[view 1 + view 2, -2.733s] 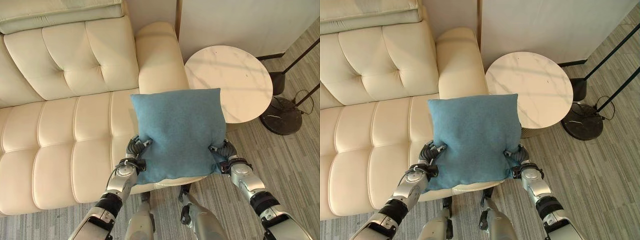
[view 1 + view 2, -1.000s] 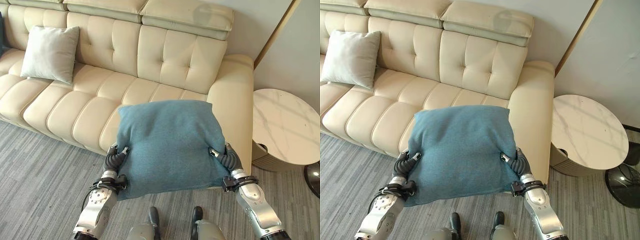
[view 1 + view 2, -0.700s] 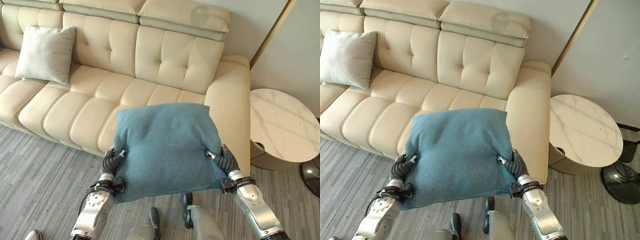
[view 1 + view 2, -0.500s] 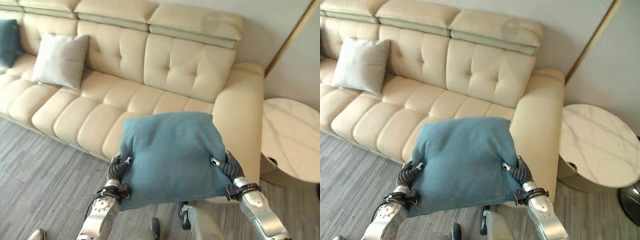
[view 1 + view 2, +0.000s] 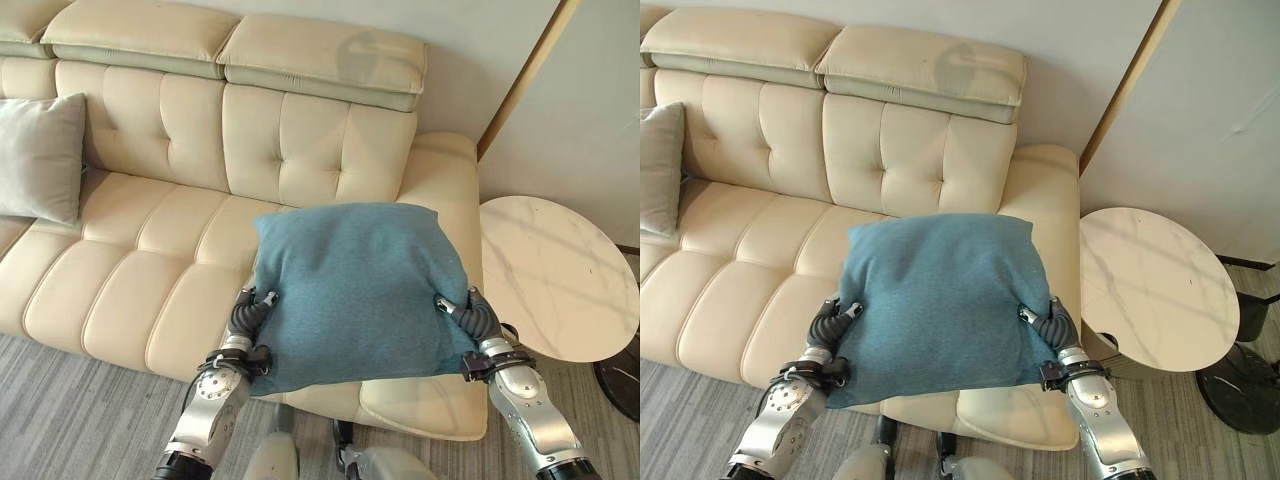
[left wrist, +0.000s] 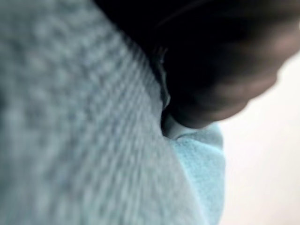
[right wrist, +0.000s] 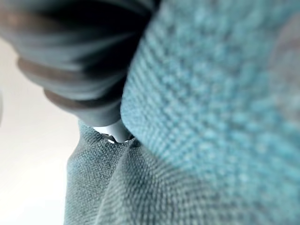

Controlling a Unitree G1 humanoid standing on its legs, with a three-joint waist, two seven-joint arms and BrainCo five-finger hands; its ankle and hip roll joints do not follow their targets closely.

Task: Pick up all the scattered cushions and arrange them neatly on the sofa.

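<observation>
1. A pale grey cushion (image 5: 38, 155) stood propped against the backrest at the far left of the cream sofa (image 5: 300, 150), upright and well apart from the work in hand. It appeared to be already placed.

2. The left robot hand (image 5: 248, 315) was at the left edge of the blue cushion (image 5: 355, 285), its fingers curled onto the fabric and pinching that edge. The left wrist view showed blue weave pressed close against the dark ribbed cover, consistent with a firm hold.

3. The blue cushion was held roughly flat between the two hands, raised over the front edge of the right-hand seat, just beside the sofa's right armrest (image 5: 450, 200). Its far edge reached over the seat; its near edge hung forward of the seat front. It was not resting on the sofa.

4. The right robot hand (image 5: 470, 318) gripped the right edge of the same cushion, fingers curled into the fabric. The right wrist view showed the cloth bunched against the hand.

5. A round marble side surface (image 5: 555, 280) stood to the right of the armrest, near the right arm's path.

6. Judgement: the step in hand was the carry to the sofa. The next move would call for advancing the cushion over the seat, lowering it flat onto the cream leather, and releasing both hands together so that it lies square. The right arm would need to keep off the armrest.
</observation>
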